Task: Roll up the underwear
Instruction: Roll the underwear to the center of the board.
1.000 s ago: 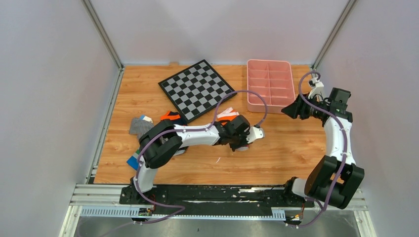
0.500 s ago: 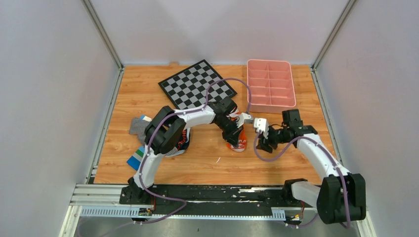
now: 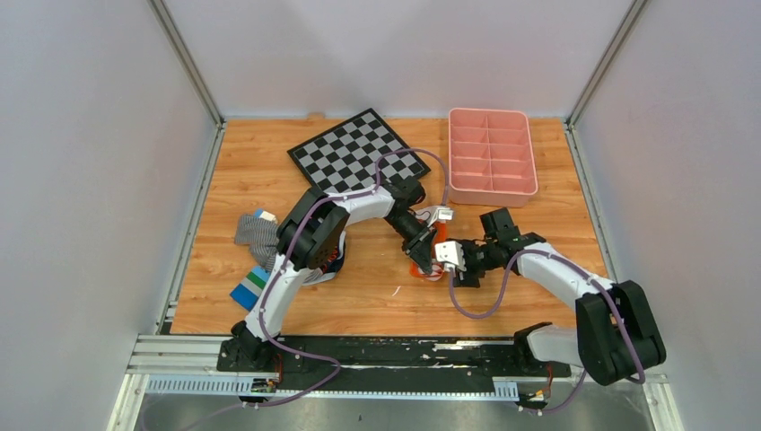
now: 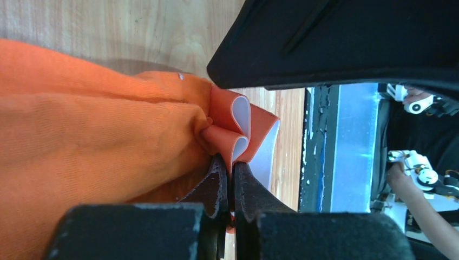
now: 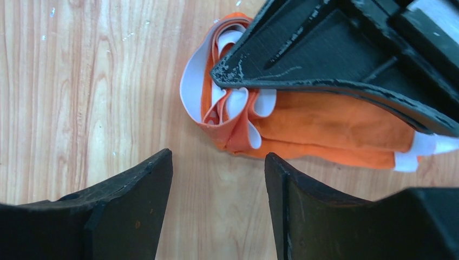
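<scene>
Two arms meet in the middle of the table (image 3: 269, 171) in the top view. The left gripper (image 3: 420, 250) points down onto the underwear (image 3: 422, 269), a small orange heap on the table. The right gripper (image 3: 446, 255) is just beside the heap, on its right. The left gripper is the nearer one, because it is already touching. I count one orange underwear, one checkered board (image 3: 359, 162), one pink tray (image 3: 492, 112) and one striped cloth (image 3: 256, 232). Those three are all well apart from the heap.

From the left wrist, the left gripper (image 4: 231, 168) has its two fingers (image 4: 216, 184) pressed together. They pinch a folded bit of the underwear (image 4: 97, 130), orange with a white band. The rest of the orange cloth lies bunched to the left.

From the right wrist, the right gripper (image 5: 218, 158) has its fingers (image 5: 135, 184) spread wide and holds nothing. The underwear (image 5: 335, 124) lies just ahead of the gap, not between the fingers. Its long side runs across the view, from the curled end near the gap out to the right. The left gripper (image 5: 325, 49) sits on top of it. I think the right gripper must go forward a little to reach that curled end.
</scene>
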Available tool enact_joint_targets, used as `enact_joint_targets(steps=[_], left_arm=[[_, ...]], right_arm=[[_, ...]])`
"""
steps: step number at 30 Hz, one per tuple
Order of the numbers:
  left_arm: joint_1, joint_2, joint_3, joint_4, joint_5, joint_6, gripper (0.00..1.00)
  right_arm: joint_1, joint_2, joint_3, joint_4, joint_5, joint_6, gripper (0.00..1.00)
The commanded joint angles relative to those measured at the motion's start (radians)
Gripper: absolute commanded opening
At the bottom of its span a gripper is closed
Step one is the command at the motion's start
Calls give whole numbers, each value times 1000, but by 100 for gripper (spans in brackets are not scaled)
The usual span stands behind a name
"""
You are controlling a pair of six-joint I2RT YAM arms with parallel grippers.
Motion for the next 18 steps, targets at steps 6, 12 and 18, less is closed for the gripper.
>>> enact_joint_targets(steps=[6, 12, 18], left_arm=[[-11, 52, -18, -14, -49, -77, 0], [-11, 56, -16, -13, -44, -85, 0], [-11, 59, -12, 6, -41, -112, 0]], right_arm=[[75, 55, 46, 123, -26, 142, 64], [86, 65, 48, 174, -9, 226, 64], [105, 85, 46, 172, -38, 227, 64]])
